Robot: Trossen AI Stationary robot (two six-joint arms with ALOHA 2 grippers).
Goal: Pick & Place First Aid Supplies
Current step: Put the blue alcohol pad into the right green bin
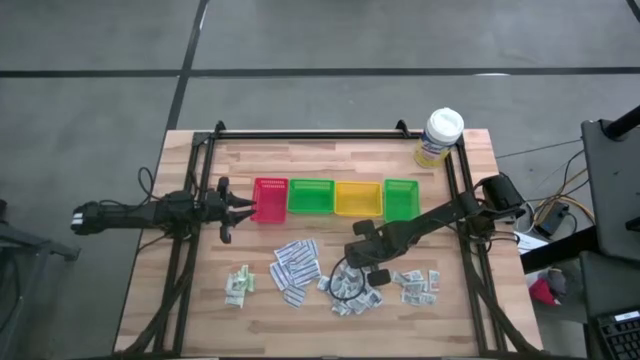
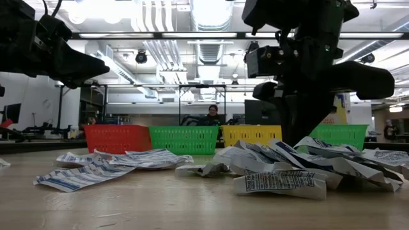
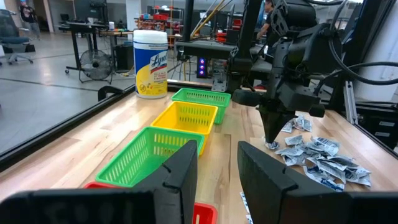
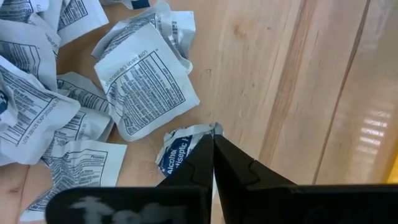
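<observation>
The first aid supplies lie loose on the wooden table in front of the trays: long white printed strips (image 1: 295,268), pale green-white sachets (image 1: 238,286), and small grey-white squares (image 1: 352,292) (image 4: 146,84). My right gripper (image 4: 213,135) points steeply down at the far edge of the grey-white pile. It is shut on one small blue-and-white alcohol packet (image 4: 177,152). My left gripper (image 3: 217,180) waits level and open beside the red tray (image 1: 270,200), with nothing between its fingers. My right gripper pinches the alcohol packet by one crumpled edge (image 4: 198,132) between its two fingertips. The fingers come from above, slanting steeply down. The rest of the packet sticks out to one side of the fingers. Whether it is clear of the table I cannot tell.
Several trays stand in a row across the table's middle: red, green (image 1: 311,197), yellow (image 1: 358,198), green (image 1: 401,198). A white-lidded yellow-labelled tub (image 1: 440,135) stands at the far right corner. Black frame rails (image 1: 190,250) run along the table's sides.
</observation>
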